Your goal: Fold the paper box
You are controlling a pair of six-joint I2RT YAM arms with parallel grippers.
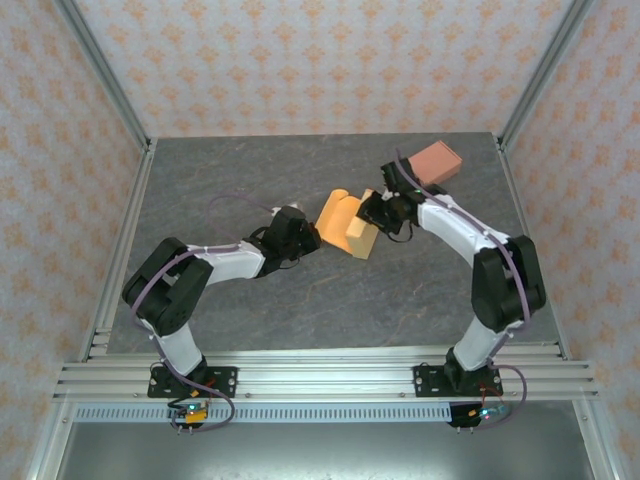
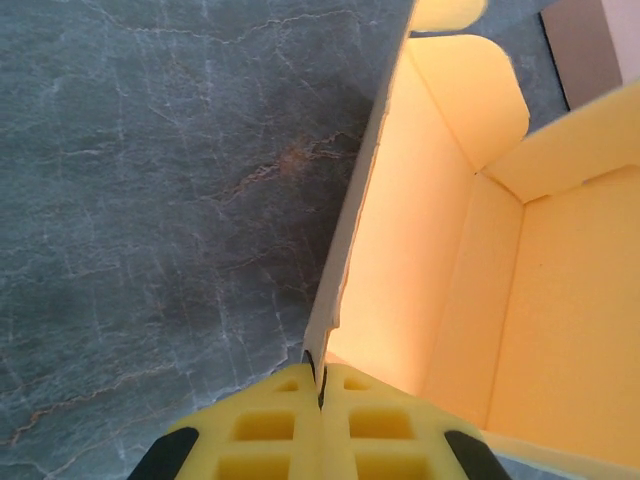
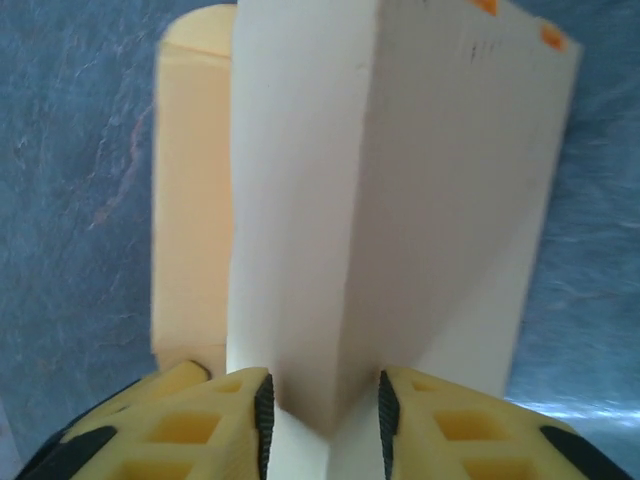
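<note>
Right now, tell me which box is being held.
The yellow box, pinched by the left gripper only; the pink-brown box sits free at far right.

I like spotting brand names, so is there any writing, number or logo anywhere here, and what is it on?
Nothing here can be read as text.
paper box: faint dark marks near its top edge, too blurred to read; the orange spots beside them are not letters.
pink box: no print visible, too small to tell more.
wallpaper: a repeating ornament, no words.
</note>
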